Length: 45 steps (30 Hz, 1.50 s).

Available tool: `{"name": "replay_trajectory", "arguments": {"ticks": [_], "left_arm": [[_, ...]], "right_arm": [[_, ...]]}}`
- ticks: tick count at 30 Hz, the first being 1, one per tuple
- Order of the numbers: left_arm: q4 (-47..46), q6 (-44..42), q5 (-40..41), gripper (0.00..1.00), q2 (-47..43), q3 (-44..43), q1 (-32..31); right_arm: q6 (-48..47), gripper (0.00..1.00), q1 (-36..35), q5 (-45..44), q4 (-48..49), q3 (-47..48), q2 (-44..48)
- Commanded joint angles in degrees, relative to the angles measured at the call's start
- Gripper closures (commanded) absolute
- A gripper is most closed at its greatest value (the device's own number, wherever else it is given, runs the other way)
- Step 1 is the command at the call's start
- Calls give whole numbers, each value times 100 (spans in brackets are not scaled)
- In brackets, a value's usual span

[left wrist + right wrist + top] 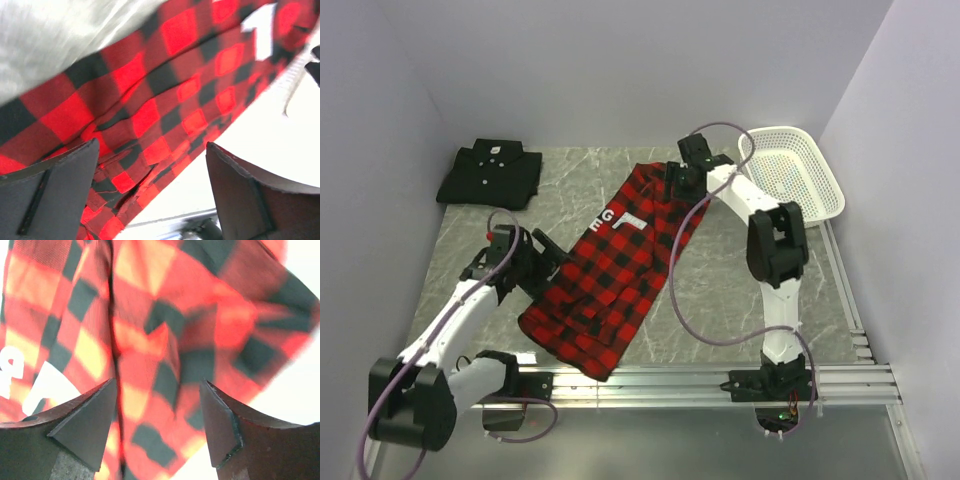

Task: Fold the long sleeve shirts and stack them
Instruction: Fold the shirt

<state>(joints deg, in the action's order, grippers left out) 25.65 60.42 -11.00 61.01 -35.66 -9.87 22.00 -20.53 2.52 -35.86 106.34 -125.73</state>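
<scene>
Plaid shirt lies diagonally mid-table, long and narrow, sides tucked in, white letters showing near the far end. Left gripper sits at its left edge, right gripper at the far end. Both have jaws apart, nothing clamped; probably lining up the next fold. Black shirt sits folded in the far-left corner, likely the stack base.

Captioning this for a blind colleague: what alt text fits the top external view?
A red-and-black plaid shirt lies diagonally on a grey marbled table, the left gripper open at its left edge, the right gripper open at its far end. A folded black shirt sits far left, a white mesh basket far right.
</scene>
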Motion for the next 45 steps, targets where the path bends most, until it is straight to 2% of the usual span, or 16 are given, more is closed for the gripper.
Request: {"name": "replay_trajectory", "arguments": {"ticks": [1, 3, 6, 8, 10, 13, 16, 18, 21, 28, 34, 38, 41, 43, 45], "left_arm": [[169, -1040, 397, 8, -344, -555, -50], [29, -1591, 406, 11, -170, -905, -76], [-42, -2190, 388, 8, 445, -1520, -94], [-183, -2455, 336, 6, 1023, -1803, -94], [-306, -2745, 257, 4, 1446, -2260, -120], [-516, -3018, 230, 4, 2290, -2822, -182], [-666, -3142, 108, 6, 3360, -3367, -182], [-719, -3142, 64, 11, 3749, -3789, -208], [-816, -3203, 37, 12, 4409, -4325, -331], [-842, -3353, -130, 14, 5604, -5099, -463], [-675, -3379, -165, 21, 6185, -5583, -569], [-684, -3406, -271, 34, 6361, -5628, -613], [-807, -3371, -271, 46, 6423, -5478, -604], [-825, -3327, -384, 50, 6484, -5452, -604], [-938, -3239, -472, 61, 6511, -5408, -604]], "right_arm": [[-126, 25, -12, -410, 562, -525, 1242], [110, 25, -12, -533, 606, -1088, 1682], [741, 27, 58, -368, 834, -2019, 2209], [1390, 27, 260, 236, 1465, -2981, 2639], [1762, 28, 374, 485, 2210, -3896, 2939], [2281, 28, 410, 635, 2941, -4681, 3344], [2660, 29, 436, 627, 3373, -5165, 3476], [2888, 30, 489, 583, 3550, -5360, 3450], [3143, 34, 647, 827, 4058, -5703, 3214], [3319, 41, 779, 960, 4341, -5634, 2625], [3329, 49, 797, 961, 4263, -5335, 2168], [3179, 56, 797, 899, 4122, -5098, 2000], [2969, 67, 788, 855, 3911, -4791, 1834], [2811, 76, 797, 881, 3693, -4474, 1650], [2731, 83, 797, 899, 3630, -4194, 1526]]}}
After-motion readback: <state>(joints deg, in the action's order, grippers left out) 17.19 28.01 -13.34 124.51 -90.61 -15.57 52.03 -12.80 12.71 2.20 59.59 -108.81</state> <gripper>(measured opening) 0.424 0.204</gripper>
